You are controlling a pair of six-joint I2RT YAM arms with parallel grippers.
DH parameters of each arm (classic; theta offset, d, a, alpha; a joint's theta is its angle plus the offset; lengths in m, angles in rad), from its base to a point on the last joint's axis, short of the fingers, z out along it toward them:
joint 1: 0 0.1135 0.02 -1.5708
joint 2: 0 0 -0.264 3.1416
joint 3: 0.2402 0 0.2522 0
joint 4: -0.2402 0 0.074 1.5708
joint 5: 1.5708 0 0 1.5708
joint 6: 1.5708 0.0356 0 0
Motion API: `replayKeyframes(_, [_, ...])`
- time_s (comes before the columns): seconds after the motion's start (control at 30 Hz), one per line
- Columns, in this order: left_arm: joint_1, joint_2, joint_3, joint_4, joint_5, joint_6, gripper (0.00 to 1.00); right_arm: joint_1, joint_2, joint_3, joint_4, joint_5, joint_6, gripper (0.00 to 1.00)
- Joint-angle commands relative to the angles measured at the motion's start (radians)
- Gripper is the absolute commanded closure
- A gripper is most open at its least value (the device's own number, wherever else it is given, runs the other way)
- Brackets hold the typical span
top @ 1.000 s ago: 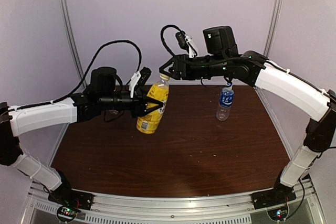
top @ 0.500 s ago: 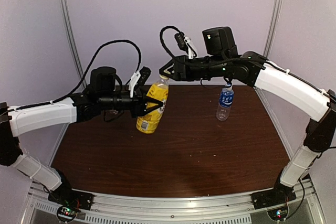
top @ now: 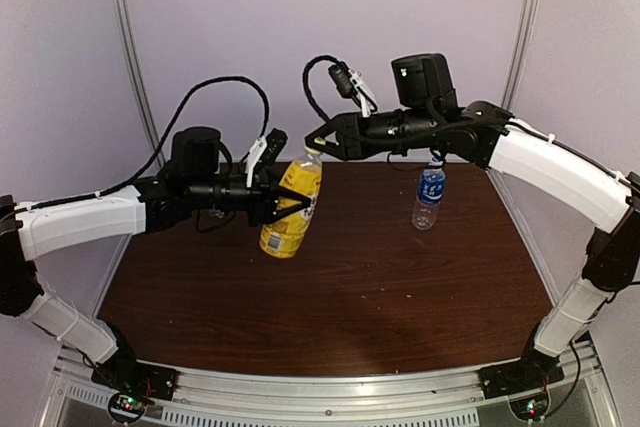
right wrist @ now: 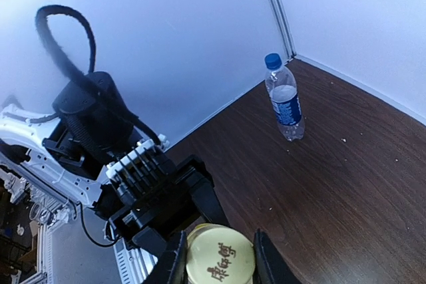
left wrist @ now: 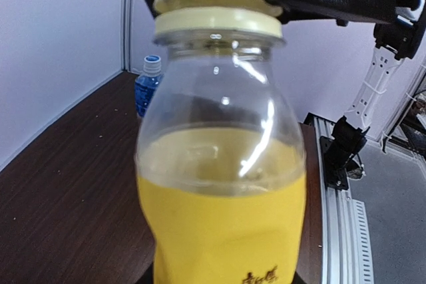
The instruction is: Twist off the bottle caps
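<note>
Clamped between right jaws, touched on both sides: round pale-yellow plastic screw cap (right wrist: 219, 257). Gripped tilted in left jaws, just under that cap: yellow-orange plastic drink bottle (top: 290, 212).

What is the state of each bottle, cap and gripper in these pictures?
Yellow-orange plastic bottle: lifted, tilted.
Round yellow plastic screw cap: on its bottle.
Clear plastic bottle with blue label: upright on the brown table.
Small blue screw cap: on the clear bottle.
Left gripper: shut on the yellow-orange bottle.
Right gripper: shut on the yellow cap.
</note>
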Motion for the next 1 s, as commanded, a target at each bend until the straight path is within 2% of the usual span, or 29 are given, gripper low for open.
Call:
replayKeyframes(0.0, [-0.009,-0.029,0.021,0.128,0.283,-0.005,0.64,-0.012,-0.042,-0.029,0.04,-0.24,-0.211,0.83])
replayKeyframes(0.17, [-0.008,-0.018,0.014,0.229,0.492,-0.087,0.64,-0.023,-0.04,0.016,-0.068,-0.477,-0.436,0.8])
replayKeyframes(0.37, [-0.009,-0.009,0.018,0.238,0.542,-0.103,0.64,-0.061,0.023,0.108,-0.202,-0.603,-0.544,0.77])
replayKeyframes(0.53, [-0.009,-0.006,0.015,0.234,0.513,-0.098,0.64,-0.067,0.022,0.102,-0.17,-0.574,-0.505,0.76])
replayKeyframes(0.7, [-0.008,-0.009,0.014,0.222,0.463,-0.088,0.64,-0.067,0.004,0.078,-0.13,-0.473,-0.429,0.66])
replayKeyframes(0.8, [-0.008,-0.014,0.016,0.196,0.427,-0.065,0.64,-0.068,-0.01,0.052,-0.097,-0.432,-0.381,0.58])
replayKeyframes(0.97, [-0.009,-0.015,0.025,0.148,0.374,-0.028,0.64,-0.066,-0.039,0.017,-0.051,-0.402,-0.307,0.37])
